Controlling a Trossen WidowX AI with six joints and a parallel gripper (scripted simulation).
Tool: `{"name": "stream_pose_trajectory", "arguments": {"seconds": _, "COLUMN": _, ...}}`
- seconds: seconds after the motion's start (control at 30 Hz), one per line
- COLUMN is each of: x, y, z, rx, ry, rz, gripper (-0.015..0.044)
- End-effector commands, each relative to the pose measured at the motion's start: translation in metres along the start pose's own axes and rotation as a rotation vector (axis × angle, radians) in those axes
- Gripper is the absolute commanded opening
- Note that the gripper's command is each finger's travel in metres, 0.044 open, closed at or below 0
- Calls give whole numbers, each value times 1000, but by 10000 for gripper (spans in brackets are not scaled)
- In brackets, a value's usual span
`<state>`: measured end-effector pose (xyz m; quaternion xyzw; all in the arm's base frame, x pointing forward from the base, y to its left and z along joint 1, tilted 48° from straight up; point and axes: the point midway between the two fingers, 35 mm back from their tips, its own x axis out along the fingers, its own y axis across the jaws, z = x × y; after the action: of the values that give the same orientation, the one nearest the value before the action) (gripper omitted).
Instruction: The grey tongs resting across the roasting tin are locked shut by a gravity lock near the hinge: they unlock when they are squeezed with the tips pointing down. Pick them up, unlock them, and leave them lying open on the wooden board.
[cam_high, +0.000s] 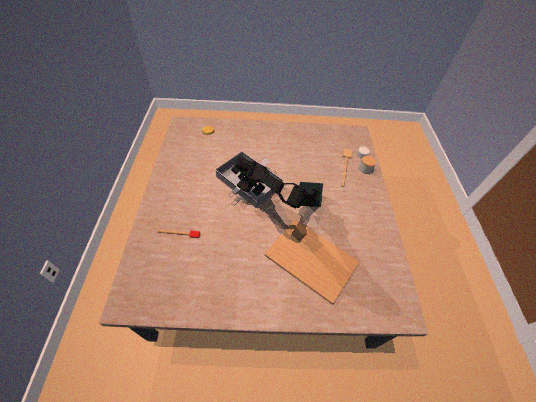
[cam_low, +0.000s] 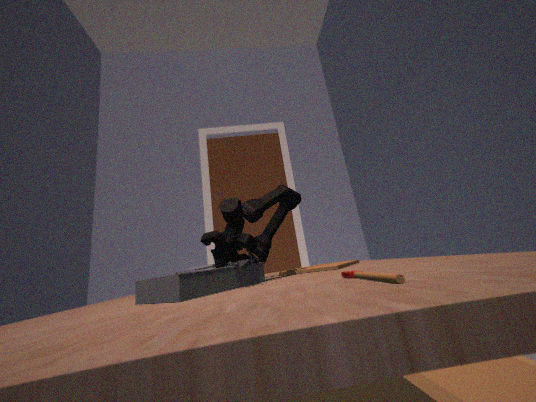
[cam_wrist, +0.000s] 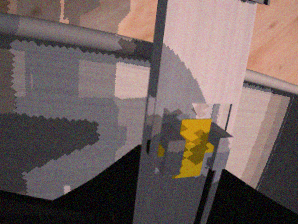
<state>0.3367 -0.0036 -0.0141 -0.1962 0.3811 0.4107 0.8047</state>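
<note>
The roasting tin (cam_high: 227, 170), a dark grey rectangular box with upright walls, sits a little far of the table's middle, well apart from every table edge. The gripper (cam_high: 248, 184) is down over the tin's right part and is clamped on the grey tongs (cam_wrist: 174, 163), which lie across the tin; their ends poke past its near wall (cam_high: 236, 201). The wooden board (cam_high: 312, 265), a flat pale-brown rectangle turned at an angle, lies near and to the right of the tin, with open table between the two except where the arm's base (cam_high: 298, 231) stands at the board's far corner. To the left, a red-headed wooden spatula (cam_high: 181, 233) lies alone with open table all around it.

The table (cam_high: 210, 290) has a mottled pinkish-brown woodgrain top. A yellow disc (cam_high: 208, 130) rests near the far left corner. Far right stand a cork-topped grey jar (cam_high: 368, 164), a white-topped one (cam_high: 363, 151) just behind it, and a thin yellow spatula (cam_high: 345, 166) beside them.

The wrist view alone shows the tongs closely: a flat, light grey metal strip running up the picture over the tin's rim (cam_wrist: 60, 30), with a small yellow piece (cam_wrist: 193, 145) set in a slot on it (the black fingers show at the bottom, one on each side of the strip). The low exterior view shows the tin's (cam_low: 200, 282) outer wall as a plain grey block, the black arm (cam_low: 250, 225) folded over it, and a brown door (cam_low: 250, 195) behind.
</note>
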Motion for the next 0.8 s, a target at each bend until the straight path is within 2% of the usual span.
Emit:
{"name": "stream_pose_trajectory", "arguments": {"seconds": 0.0, "x": -18, "y": -15, "z": 1, "rx": -6, "ry": -2, "rz": -13, "gripper": -150}}
{"name": "stream_pose_trajectory", "arguments": {"seconds": 0.13, "x": -58, "y": -36, "z": 0, "rx": -2, "ry": 0, "rz": -15, "gripper": -150}}
{"name": "stream_pose_trajectory", "arguments": {"seconds": 0.2, "x": -66, "y": -39, "z": 0, "rx": -1, "ry": 0, "rz": -15, "gripper": -150}}
{"name": "stream_pose_trajectory", "arguments": {"seconds": 0.77, "x": -64, "y": -40, "z": -1, "rx": -2, "ry": 11, "rz": 39, "gripper": -150}}
